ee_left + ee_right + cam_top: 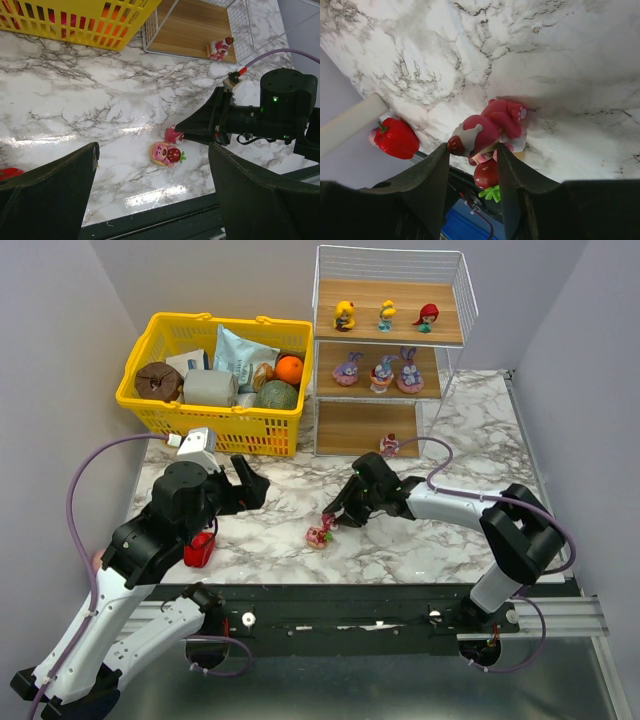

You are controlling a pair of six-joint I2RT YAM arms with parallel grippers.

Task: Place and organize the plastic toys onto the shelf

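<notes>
The right claw (336,512) is lowered at the near middle of the white marble-patterned table (280,540). Its fingers (432,175) are set on either side of a pink-red round plastic figurine (492,127) standing on the marble; whether the pads are pressed against it cannot be told. A second pink round figurine with a strawberry (166,153) lies just beside it, on the near side. The left claw (248,480) is held wide open and empty over the near left of the table. On the tall three-tier shelf of light wooden boards and white wire (452,325), far and right of centre, three small dolls (385,315) are lined on the top board and three purple-pink bunny figures (382,370) on the middle one. A lone pink-red toy (390,445) sits at the right of the bottom board. The pick-up of the eighth toy is therefore judged to be in hand. A firm closing on this figurine alone is called for next, without the neighbour being nudged, then a lift and a carry to the bare part of the bottom board.
</notes>
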